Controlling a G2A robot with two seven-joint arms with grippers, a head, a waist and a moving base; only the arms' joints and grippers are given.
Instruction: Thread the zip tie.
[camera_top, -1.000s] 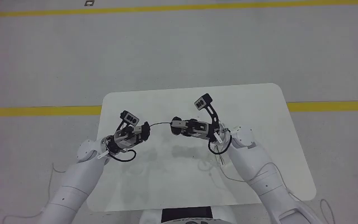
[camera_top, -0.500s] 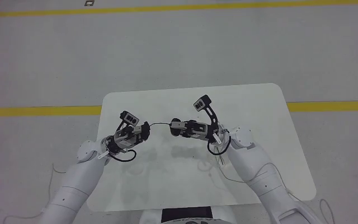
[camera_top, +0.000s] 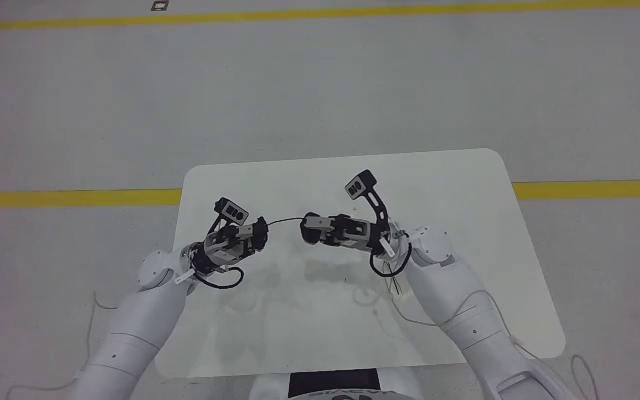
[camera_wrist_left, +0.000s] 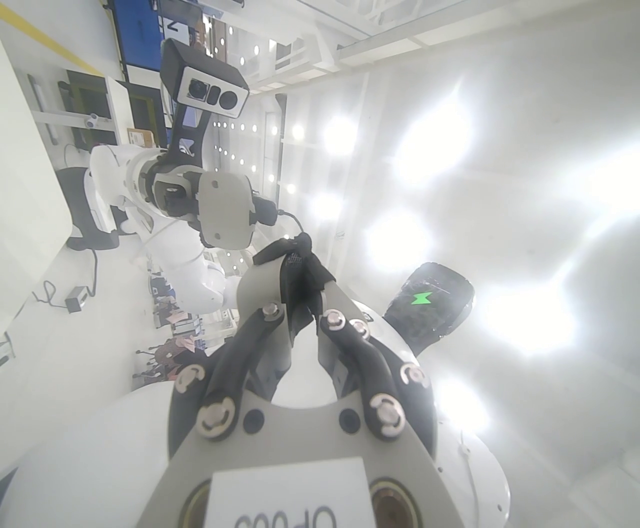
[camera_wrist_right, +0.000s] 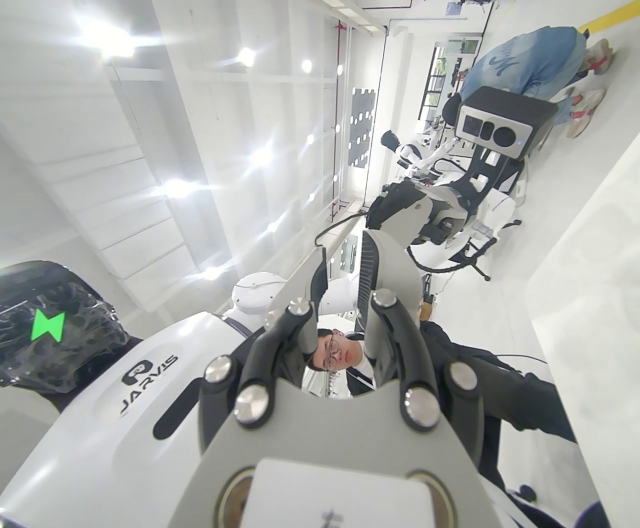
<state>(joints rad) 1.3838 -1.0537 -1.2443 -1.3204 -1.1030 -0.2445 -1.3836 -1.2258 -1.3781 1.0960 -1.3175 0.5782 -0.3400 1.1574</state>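
Note:
A thin black zip tie hangs in the air above the white table, stretched between my two grippers. My left gripper is shut on one end of it; in the left wrist view its fingertips pinch the tie, which runs off toward the right gripper. My right gripper faces the left one with its fingers apart. In the right wrist view the tie's free end curves in to the tip of one finger of the right gripper. The left gripper is beyond it.
Both arms are held over the middle of the table, with its bare surface ahead of and beside the grippers. Grey floor with yellow lines surrounds the table.
My right gripper has edged a little toward the left gripper, closing on the tie's free end. The left gripper and the tie have stayed in place.

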